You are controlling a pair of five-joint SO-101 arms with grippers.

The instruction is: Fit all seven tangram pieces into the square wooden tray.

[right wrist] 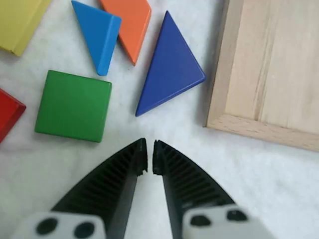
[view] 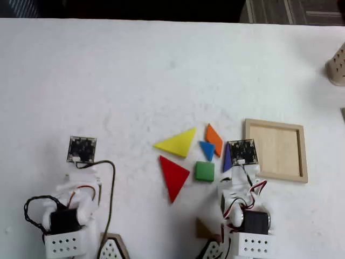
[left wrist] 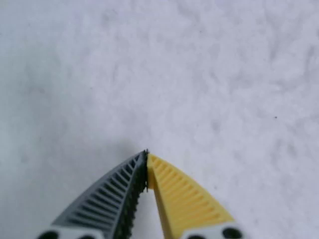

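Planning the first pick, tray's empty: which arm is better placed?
Right. The right hand sits shut just short of the dark blue triangle and the green square, beside the wooden tray. The left hand is over bare table, apart from every piece.

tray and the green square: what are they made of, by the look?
Tray: unpainted light wood, visible grain, matte finish. Green square: probably painted wood, possibly plastic; the even, opaque colour hides any grain. Thick slab, crisp edges, slight sheen.
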